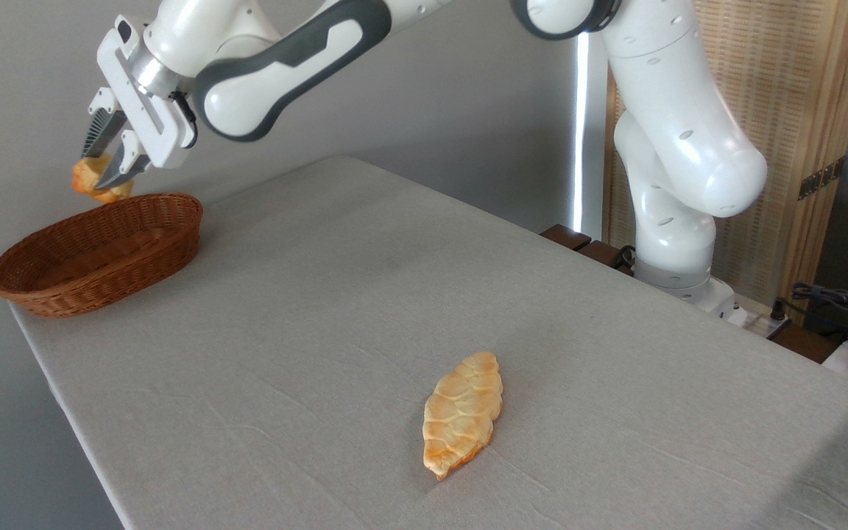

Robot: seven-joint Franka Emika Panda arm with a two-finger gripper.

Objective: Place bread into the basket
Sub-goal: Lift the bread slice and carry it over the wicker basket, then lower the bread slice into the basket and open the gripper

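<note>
The bread (93, 182), a small golden-orange bun, hangs in the air at the upper left, partly hidden by the dark fingers that clamp it. My gripper (102, 168) is shut on it, tilted down to the left. Just below it stands the basket (122, 254), an oval reddish-brown wicker one near the table's far left corner; the bun is above the basket's far rim. The inside of the basket that shows holds nothing.
A long, flat braided loaf (464, 412) lies on the grey tablecloth near the front middle. The arm's white base (678, 243) stands off the table's right edge, with cables (836, 302) and a wooden screen (770, 110) behind it.
</note>
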